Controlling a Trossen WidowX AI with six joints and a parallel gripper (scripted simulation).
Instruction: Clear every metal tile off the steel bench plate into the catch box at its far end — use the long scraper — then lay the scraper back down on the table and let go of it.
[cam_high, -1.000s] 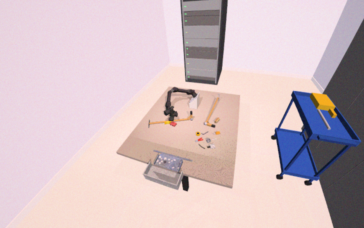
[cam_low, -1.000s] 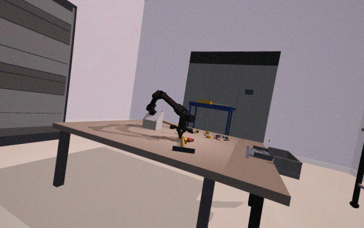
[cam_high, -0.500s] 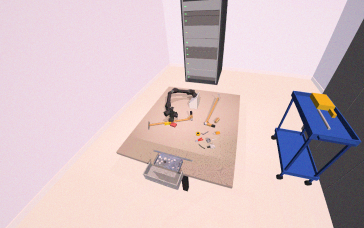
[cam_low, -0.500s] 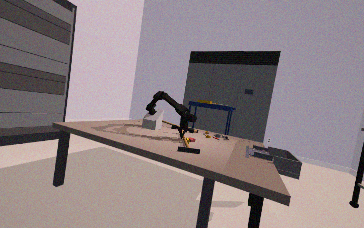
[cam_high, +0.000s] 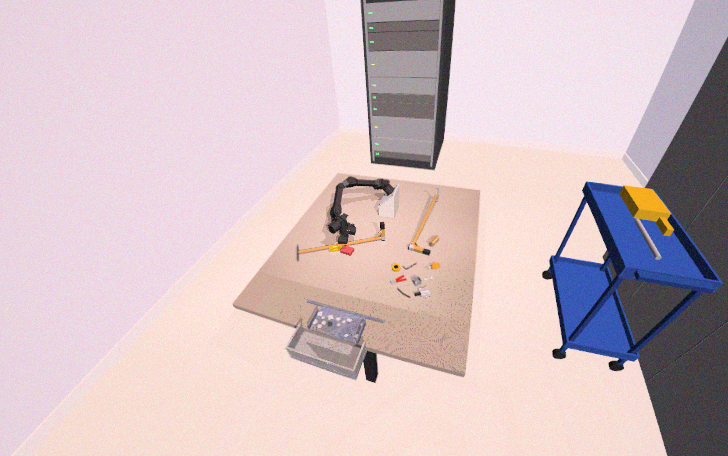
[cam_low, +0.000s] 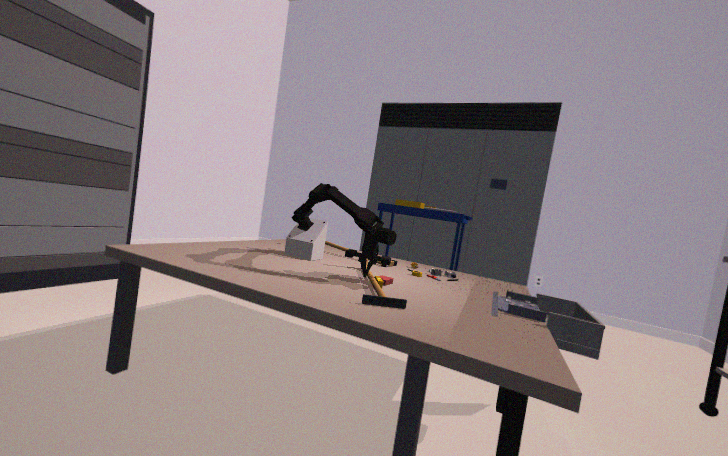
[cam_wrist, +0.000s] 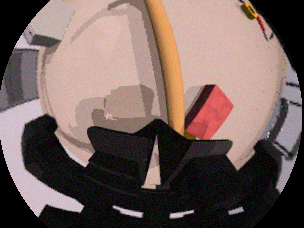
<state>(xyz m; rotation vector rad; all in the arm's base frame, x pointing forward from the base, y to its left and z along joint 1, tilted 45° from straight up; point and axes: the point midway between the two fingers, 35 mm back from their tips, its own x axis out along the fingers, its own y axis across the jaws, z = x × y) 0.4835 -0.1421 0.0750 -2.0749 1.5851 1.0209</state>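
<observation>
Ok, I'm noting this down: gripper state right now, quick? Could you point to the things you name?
Gripper (cam_high: 342, 243) (cam_low: 366, 275) (cam_wrist: 158, 121): closed, fingertips together, nothing held; the orange handle (cam_high: 316, 249) (cam_low: 377, 287) (cam_wrist: 172, 75) runs beside them.

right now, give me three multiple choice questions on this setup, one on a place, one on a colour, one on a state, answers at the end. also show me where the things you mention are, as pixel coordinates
1. Where is the red block?
a) on the cart
b) on the table, near the hand
c) in the catch box

2. What colour is the cart's frame?
a) blue
b) green
c) white

3. How is the hand?
a) wide open
b) shut on the red block
c) shut, holding nothing

1 b: the red block (cam_high: 347, 250) (cam_low: 386, 280) (cam_wrist: 218, 111) lies on the table (cam_high: 290, 290) (cam_low: 257, 290) (cam_wrist: 110, 45) near the hand (cam_high: 342, 242) (cam_low: 365, 274) (cam_wrist: 158, 123).
2 a: the cart (cam_high: 671, 280) (cam_low: 451, 216) has blue posts and trays.
3 c: its fingertips meet, with the wooden handle (cam_high: 316, 249) (cam_low: 377, 287) (cam_wrist: 171, 65) running beside them.
</observation>
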